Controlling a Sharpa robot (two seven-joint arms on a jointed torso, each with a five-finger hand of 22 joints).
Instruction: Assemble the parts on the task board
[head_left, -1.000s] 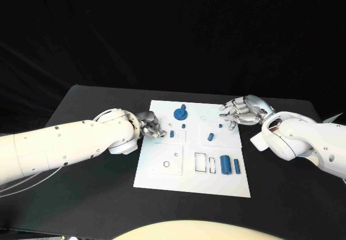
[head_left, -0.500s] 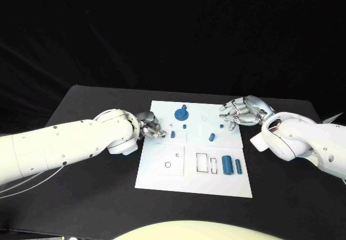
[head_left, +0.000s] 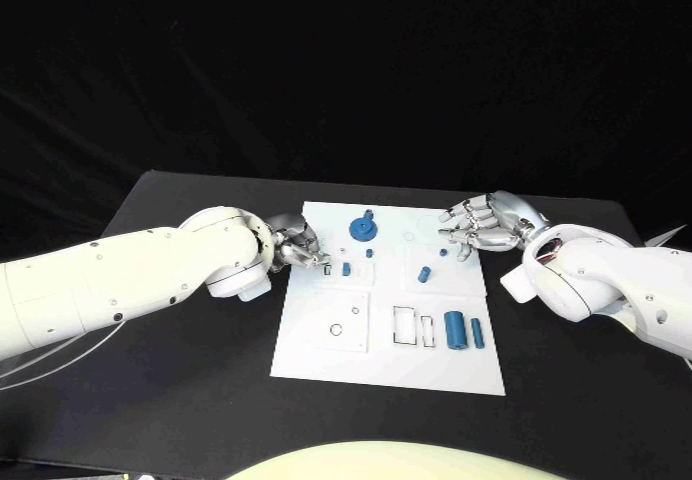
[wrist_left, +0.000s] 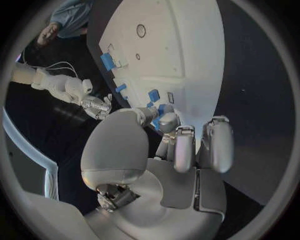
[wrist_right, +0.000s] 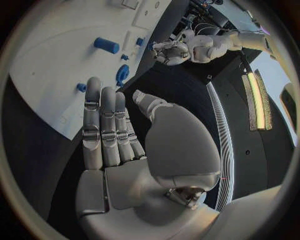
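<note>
Blue parts (head_left: 453, 328) mostly lie loose on your task board (head_left: 325, 355); left hand (head_left: 299, 248) pinches one, right hand (head_left: 479, 226) spread, empty.

Left hand (head_left: 296, 248) fingers curled, right hand (head_left: 480, 224) fingers extended, empty

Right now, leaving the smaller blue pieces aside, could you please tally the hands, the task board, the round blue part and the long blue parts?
Hands: 2
Task board: 1
Round blue part: 1
Long blue parts: 2
Total: 6
</note>
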